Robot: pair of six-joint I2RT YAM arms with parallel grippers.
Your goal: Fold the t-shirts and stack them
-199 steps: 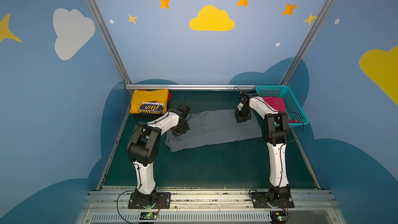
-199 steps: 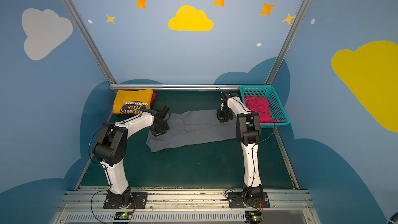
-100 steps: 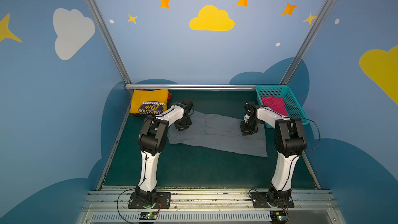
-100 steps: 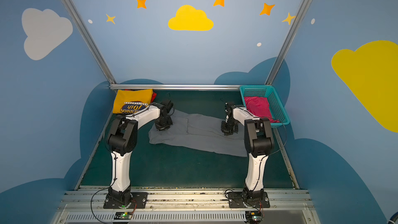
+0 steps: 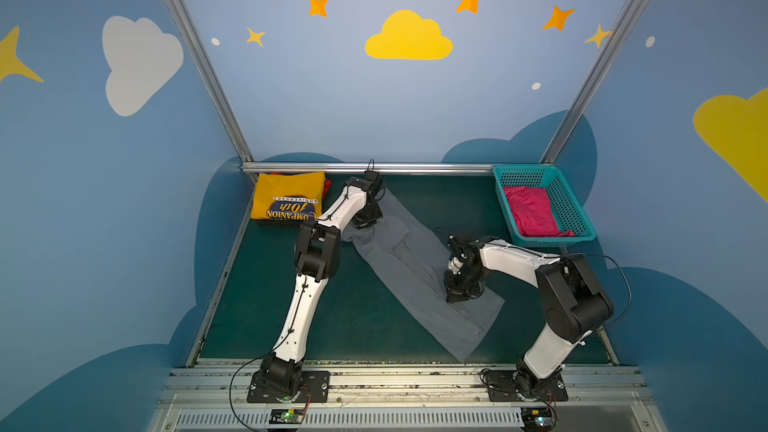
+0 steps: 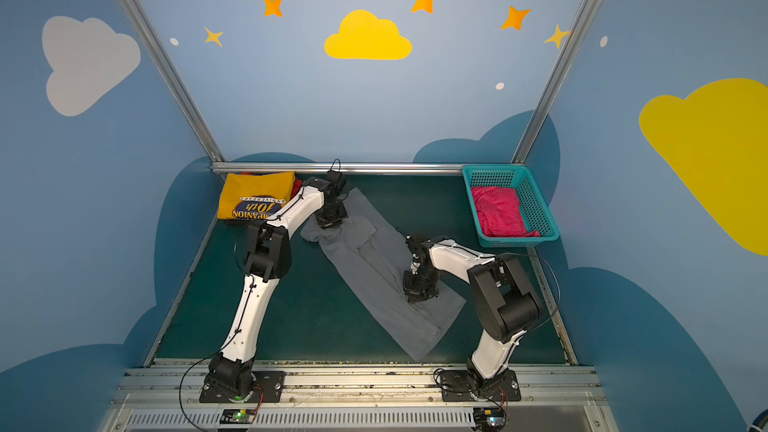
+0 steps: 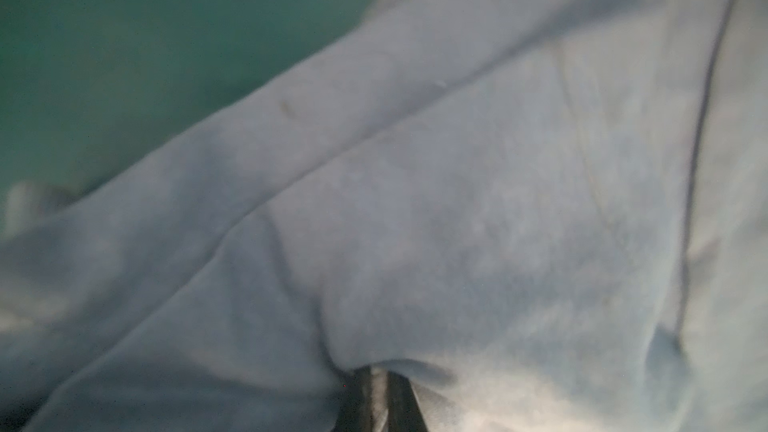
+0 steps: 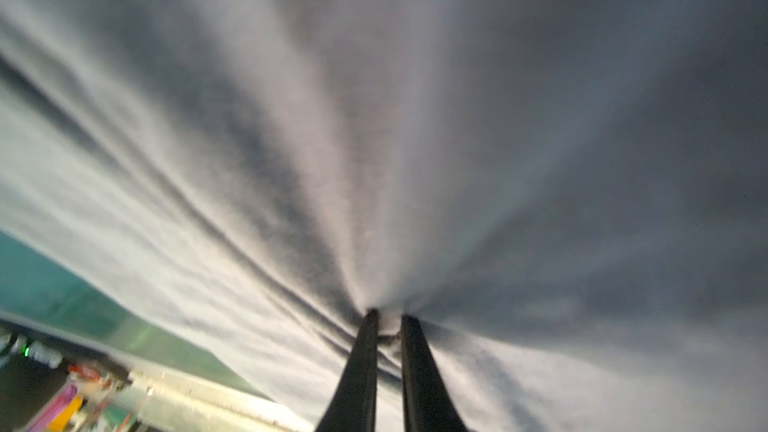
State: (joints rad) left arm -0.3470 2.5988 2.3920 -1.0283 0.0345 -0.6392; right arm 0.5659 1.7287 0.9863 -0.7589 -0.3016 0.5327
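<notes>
The slate-grey t-shirt (image 5: 415,272) (image 6: 374,272) lies as a long strip running diagonally across the green mat in both top views. My left gripper (image 5: 365,222) (image 7: 379,380) is shut on its far end, cloth pinched between the fingers. Nearer the front, my right gripper (image 5: 455,297) (image 8: 388,317) is shut on the middle of that shirt's width, and folds fan out from the pinch. The folded yellow t-shirt (image 5: 289,201) with navy print rests at the back left corner. A crumpled magenta-pink t-shirt (image 5: 532,211) sits in the teal basket (image 5: 577,205).
A metal rail (image 5: 415,167) bounds the mat at the back. The basket stands at the back right, close to my right arm. Both arm bases are bolted to the front rail (image 5: 395,380). Blue walls close in on each side.
The grey shirt has swung from lying crosswise to a diagonal. My right gripper pulled its end toward the front while my left gripper carried the other end toward the back.
</notes>
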